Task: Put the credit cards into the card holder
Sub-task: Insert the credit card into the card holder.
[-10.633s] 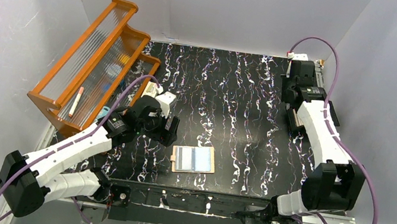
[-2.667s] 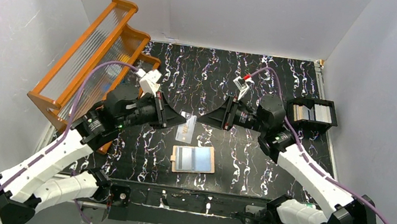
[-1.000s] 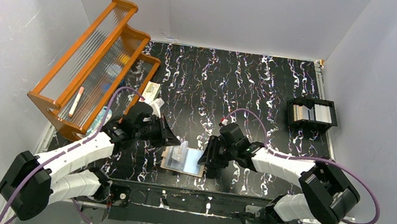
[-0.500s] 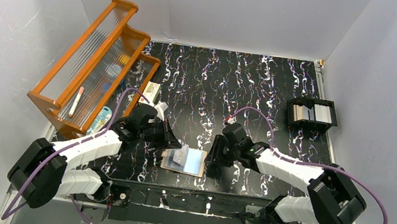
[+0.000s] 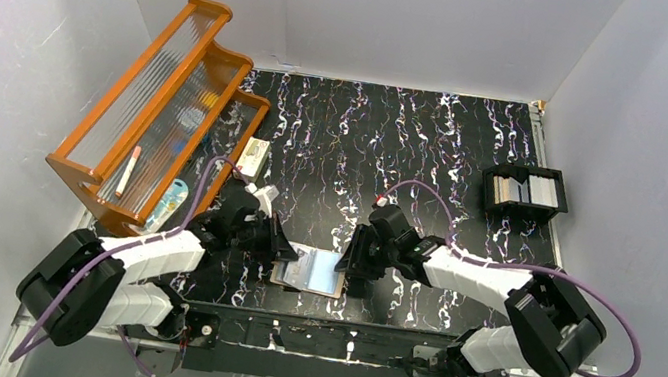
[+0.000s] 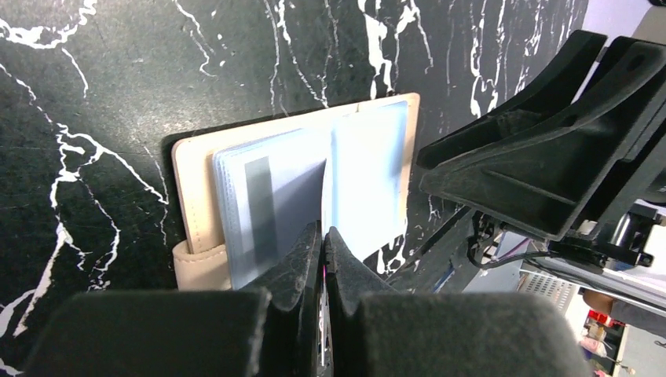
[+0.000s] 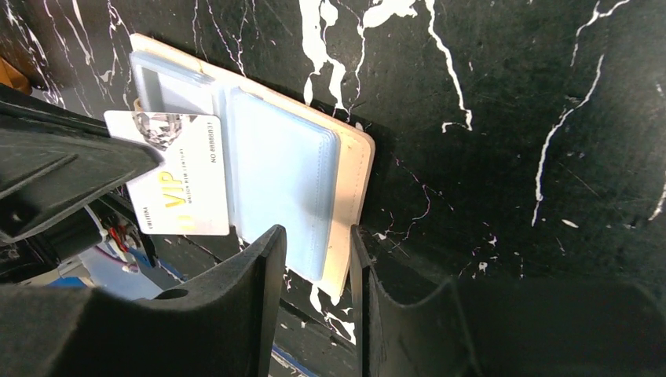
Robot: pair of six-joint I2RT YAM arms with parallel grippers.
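Note:
The tan card holder (image 5: 321, 276) lies open on the black marbled table, its clear pockets up (image 6: 192, 181) (image 7: 357, 169). My left gripper (image 5: 286, 251) (image 6: 323, 230) is shut on a white credit card (image 7: 179, 177) with gold "VIP" print. The card stands edge-on over the holder's left page, near the fold. My right gripper (image 5: 354, 269) (image 7: 316, 234) is open at the holder's right edge. The holder's near corner shows between its fingers, and I cannot tell if they touch it.
An orange rack with ribbed clear panels (image 5: 161, 105) stands at the back left, a small white box (image 5: 254, 154) beside it. A black compartment tray (image 5: 524, 190) with more cards sits at the far right. The table's near edge runs just below the holder.
The left gripper has carried the card in from mid-air down onto the holder's left page. The right gripper has opened partway and come down to the holder's right edge.

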